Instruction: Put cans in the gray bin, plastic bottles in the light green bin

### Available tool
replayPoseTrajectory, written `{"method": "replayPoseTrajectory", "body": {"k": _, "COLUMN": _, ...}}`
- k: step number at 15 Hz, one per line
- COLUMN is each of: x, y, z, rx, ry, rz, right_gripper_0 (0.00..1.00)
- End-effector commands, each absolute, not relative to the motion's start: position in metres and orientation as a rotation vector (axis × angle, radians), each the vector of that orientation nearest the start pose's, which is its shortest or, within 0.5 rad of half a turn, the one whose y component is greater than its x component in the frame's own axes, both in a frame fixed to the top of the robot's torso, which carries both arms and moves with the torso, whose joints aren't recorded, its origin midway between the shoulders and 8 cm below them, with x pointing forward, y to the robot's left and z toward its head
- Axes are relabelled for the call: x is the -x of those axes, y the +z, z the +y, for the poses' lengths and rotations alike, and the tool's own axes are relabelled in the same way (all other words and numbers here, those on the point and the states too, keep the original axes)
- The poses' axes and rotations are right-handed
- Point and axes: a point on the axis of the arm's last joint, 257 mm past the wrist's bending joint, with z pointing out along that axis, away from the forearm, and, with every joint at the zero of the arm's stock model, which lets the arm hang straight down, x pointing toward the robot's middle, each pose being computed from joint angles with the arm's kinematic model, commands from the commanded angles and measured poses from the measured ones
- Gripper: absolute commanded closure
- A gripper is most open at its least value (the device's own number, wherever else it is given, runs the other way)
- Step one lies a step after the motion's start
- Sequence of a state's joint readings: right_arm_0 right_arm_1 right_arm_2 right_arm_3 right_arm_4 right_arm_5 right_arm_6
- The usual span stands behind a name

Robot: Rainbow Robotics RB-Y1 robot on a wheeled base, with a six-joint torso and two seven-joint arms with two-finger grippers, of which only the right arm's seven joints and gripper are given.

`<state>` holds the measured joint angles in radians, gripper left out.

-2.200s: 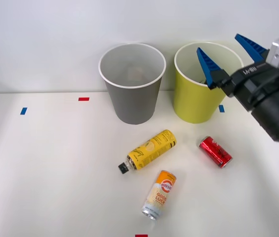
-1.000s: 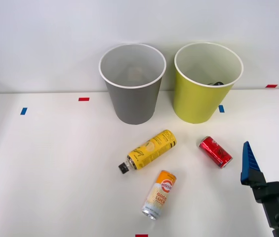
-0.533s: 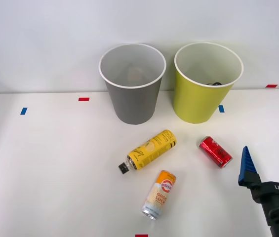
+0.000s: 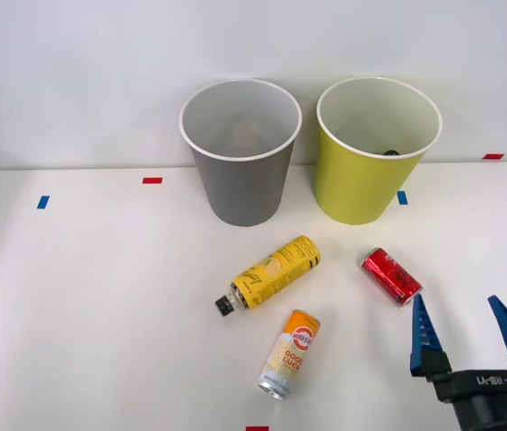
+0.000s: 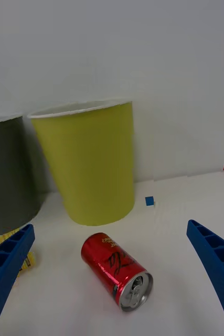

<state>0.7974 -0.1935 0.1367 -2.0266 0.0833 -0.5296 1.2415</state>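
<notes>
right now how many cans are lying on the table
2. The red can lies on its side in front of the light green bin, just ahead of the open right gripper. The orange can lies nearer the front edge. More may sit hidden inside the bins.

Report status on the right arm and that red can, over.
Right gripper open, empty, well above the table. Red can on its side just ahead, lined up between the fingers. Nothing in the way.
</notes>
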Motion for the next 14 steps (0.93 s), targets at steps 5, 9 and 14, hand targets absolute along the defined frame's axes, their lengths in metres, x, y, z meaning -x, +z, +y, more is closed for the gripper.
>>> {"method": "replayPoseTrajectory", "body": {"k": 5, "x": -0.260, "y": -0.242, "z": -0.238, "rx": 0.124, "ry": -0.042, "rz": 1.486, "right_gripper_0": 0.00}}
{"method": "replayPoseTrajectory", "body": {"k": 9, "x": -0.232, "y": -0.266, "z": -0.230, "rx": 0.168, "ry": -0.085, "rz": 1.575, "right_gripper_0": 0.00}}
{"method": "replayPoseTrajectory", "body": {"k": 14, "x": -0.204, "y": -0.284, "z": -0.207, "rx": 0.189, "ry": -0.023, "rz": 1.654, "right_gripper_0": 0.00}}
